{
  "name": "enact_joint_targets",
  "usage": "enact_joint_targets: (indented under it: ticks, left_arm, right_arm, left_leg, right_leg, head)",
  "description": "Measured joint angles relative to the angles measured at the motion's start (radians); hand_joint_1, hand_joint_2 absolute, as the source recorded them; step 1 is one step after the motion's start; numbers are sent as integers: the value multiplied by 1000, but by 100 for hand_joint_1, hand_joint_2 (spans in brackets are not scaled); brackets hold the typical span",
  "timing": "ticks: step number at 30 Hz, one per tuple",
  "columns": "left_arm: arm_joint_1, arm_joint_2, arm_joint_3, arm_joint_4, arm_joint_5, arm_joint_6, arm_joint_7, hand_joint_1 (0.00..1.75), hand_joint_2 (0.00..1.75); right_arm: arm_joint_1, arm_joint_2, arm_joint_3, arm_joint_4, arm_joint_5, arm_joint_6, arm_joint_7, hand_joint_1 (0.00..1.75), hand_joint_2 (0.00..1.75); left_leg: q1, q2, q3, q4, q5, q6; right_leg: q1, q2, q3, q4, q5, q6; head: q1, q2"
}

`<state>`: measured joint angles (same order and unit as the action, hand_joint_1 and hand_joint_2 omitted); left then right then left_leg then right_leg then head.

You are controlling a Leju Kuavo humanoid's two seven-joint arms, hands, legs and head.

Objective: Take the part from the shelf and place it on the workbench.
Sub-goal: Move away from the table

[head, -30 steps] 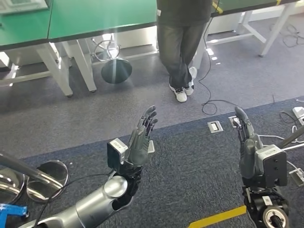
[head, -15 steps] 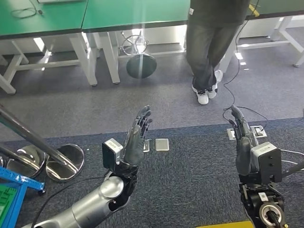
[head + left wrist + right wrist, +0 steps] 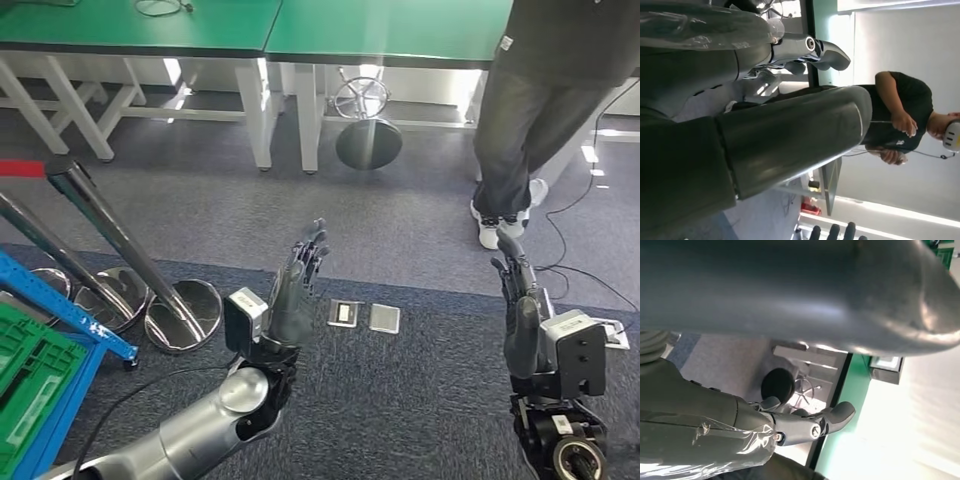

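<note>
in the head view the left hand (image 3: pixel 296 288) sits at lower centre of the frame, raised palm-inward on its silver arm, fingers (image 3: pixel 311 248) extended and apart with nothing in them. the right hand (image 3: pixel 519 300) stands at the lower right, fingers pointing up and loosely spread, also empty. both hover over dark blue-grey carpet (image 3: pixel 423 400). two small metal floor plates (image 3: pixel 364 317) lie between the hands. at the far left edge a green crate (image 3: pixel 30 370) sits in a blue frame (image 3: pixel 72 320), with slanted metal poles (image 3: pixel 113 235) on round shiny bases (image 3: pixel 183 315) beside it. green-topped workbenches (image 3: pixel 377 25) run along the top of the frame, a round stool base (image 3: pixel 368 143) under them. a person in dark trousers (image 3: pixel 521 130) stands at the upper right. i cannot tell where the part is.
</note>
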<state>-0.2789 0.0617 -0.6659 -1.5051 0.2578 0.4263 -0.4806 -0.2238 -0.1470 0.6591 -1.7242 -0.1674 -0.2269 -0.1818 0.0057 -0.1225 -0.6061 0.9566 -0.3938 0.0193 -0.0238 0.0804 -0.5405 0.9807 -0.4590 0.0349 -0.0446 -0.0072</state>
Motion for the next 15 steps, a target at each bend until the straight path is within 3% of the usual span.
enact_joint_targets:
  ticks: [1,3,4,5,7,9,10,11,12,14,15]
  left_arm:
    - [0,0,0,0,0,2,0,0,0]
    - [1,1,0,0,1,5,0,0,0]
    - [1,2,0,0,0,5,0,0,0]
    - [0,3,0,0,0,6,0,0,0]
    - [-2,4,0,-1,-1,7,0,0,0]
    - [-1,5,0,0,-2,9,1,0,0]
    - [0,6,0,0,-2,10,1,0,0]
    - [0,7,-1,0,-2,12,2,0,0]
    - [0,8,-1,0,-2,13,2,0,0]
    - [-1,9,-1,0,-3,14,2,0,0]
    - [-2,9,-1,0,-3,14,2,0,0]
  right_arm:
    - [0,0,0,0,0,1,0,0,0]
    - [0,0,1,0,0,4,0,0,0]
    - [-1,1,1,0,0,5,0,0,0]
    - [-2,1,1,0,0,6,0,0,0]
    - [-2,1,1,1,0,8,0,0,0]
    - [-2,1,1,4,0,10,1,0,0]
    - [-2,1,2,7,0,11,1,0,0]
    - [-3,1,2,9,0,11,1,0,0]
    - [-3,1,2,12,0,11,1,0,0]
    - [-6,1,2,14,0,13,1,0,0]
    - [-9,1,2,14,0,14,1,0,0]
  left_leg:
    - [2,-12,-6,0,3,-6]
    - [5,-27,-16,-1,10,-20]
    - [1,-11,-20,6,6,-26]
    - [-2,18,-33,32,-10,-32]
    - [-2,88,-89,145,-68,-44]
    - [4,111,-149,262,-110,-53]
    - [6,114,-158,280,-108,-55]
    - [8,117,-147,258,-89,-55]
    - [8,124,-117,203,-59,-54]
    - [1,164,-43,66,-9,-43]
    - [-3,181,-19,22,1,-35]
  right_leg:
    - [0,10,9,-19,-2,-2]
    - [-1,-11,18,-32,-3,-6]
    - [-3,-24,21,-36,0,-10]
    - [-5,-39,25,-41,2,-14]
    - [-3,-69,28,-46,4,-20]
    - [0,-100,28,-45,3,-24]
    - [0,-114,28,-45,1,-24]
    - [0,-128,29,-45,0,-23]
    - [1,-142,30,-45,-2,-22]
    - [5,-164,34,-44,-7,-16]
    - [9,-172,35,-44,-9,-11]
  head:
    - [1,0]
    - [1,0]
    - [-2,0]
    - [-7,0]
    - [-18,0]
    - [-21,0]
    - [-23,0]
    - [-25,0]
    - [-27,0]
    - [-31,0]
    - [-32,0]
